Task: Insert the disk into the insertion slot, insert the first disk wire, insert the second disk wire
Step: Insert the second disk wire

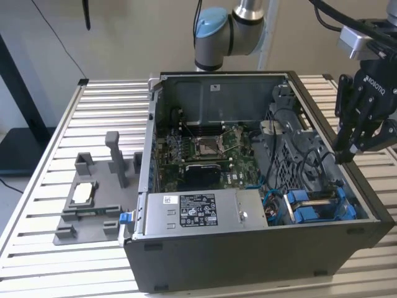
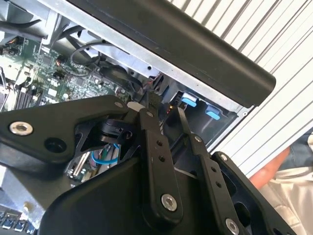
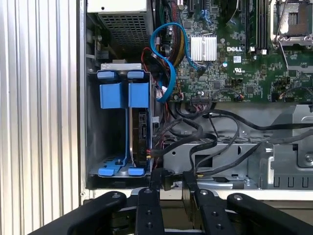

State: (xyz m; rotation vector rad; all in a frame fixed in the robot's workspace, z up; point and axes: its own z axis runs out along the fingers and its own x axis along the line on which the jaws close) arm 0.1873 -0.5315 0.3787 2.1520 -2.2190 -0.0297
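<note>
Okay, I've got the black two-fingered hand (image 1: 345, 154) hanging over the side wall of the open black metal computer case (image 1: 248, 261), on the wall at the exterior view's right. In both wall-side wrist views the fingers (image 3: 149, 196) are parted by a narrow gap. Nothing is clamped between them that I can make out, though a dark cable end lies close under the tips.

Looking down into the case in the first wrist view, the grey-silver metal disk (image 3: 142, 128) is standing on edge in its bright blue plastic carrier frame (image 3: 138, 94), seated in the drive bay in the case's corner, right below the hand. A second blue frame (image 3: 110, 95) sits just beside it in the same bay.

A looping light-blue cable (image 3: 168, 54) and a bundle of black cables (image 3: 210, 142) run across the case floor between the bay and the green motherboard (image 1: 205, 155).

Outside the case, on the slatted grey metal desk (image 1: 37, 248), a grey plastic fixture plate (image 1: 68, 226) carries a small square silver chip (image 1: 82, 194), well apart from the hand
</note>
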